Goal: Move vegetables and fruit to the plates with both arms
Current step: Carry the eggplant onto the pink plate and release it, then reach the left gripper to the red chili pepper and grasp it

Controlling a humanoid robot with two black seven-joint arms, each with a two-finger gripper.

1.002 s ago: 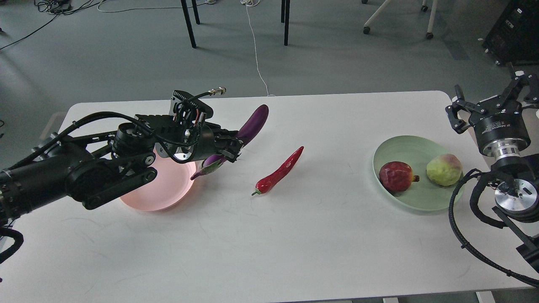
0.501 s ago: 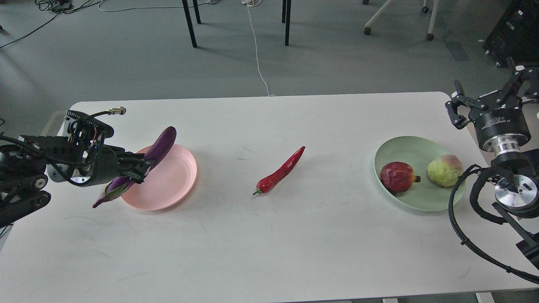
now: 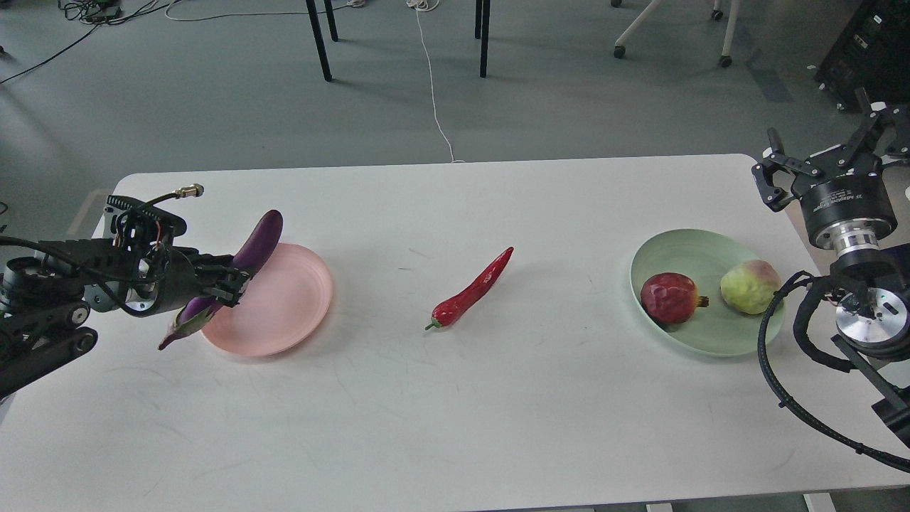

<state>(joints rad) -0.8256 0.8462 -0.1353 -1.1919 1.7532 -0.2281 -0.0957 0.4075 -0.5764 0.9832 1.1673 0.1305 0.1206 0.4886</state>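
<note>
My left gripper point(image 3: 226, 281) is shut on the purple eggplant point(image 3: 257, 242) and holds it tilted over the left rim of the pink plate point(image 3: 291, 299). The eggplant's calyx end hangs low at the left and its tip points up to the right. The red chili pepper point(image 3: 473, 288) lies on the table's middle. The mint green plate point(image 3: 693, 249) at the right holds the dark red pomegranate point(image 3: 668, 298) and the yellow-green fruit point(image 3: 749, 286). My right gripper point(image 3: 828, 153) is open and empty, raised beyond the green plate's right side.
The white table point(image 3: 455, 412) spans the view. My right arm's cables point(image 3: 782, 398) loop over the table's right edge. Chair and table legs point(image 3: 323, 43) and floor cables lie beyond the far edge.
My left arm has carried the eggplant leftward from the table's middle to the pink plate's left rim, and slowed in the last half second. The right arm has hardly moved.
</note>
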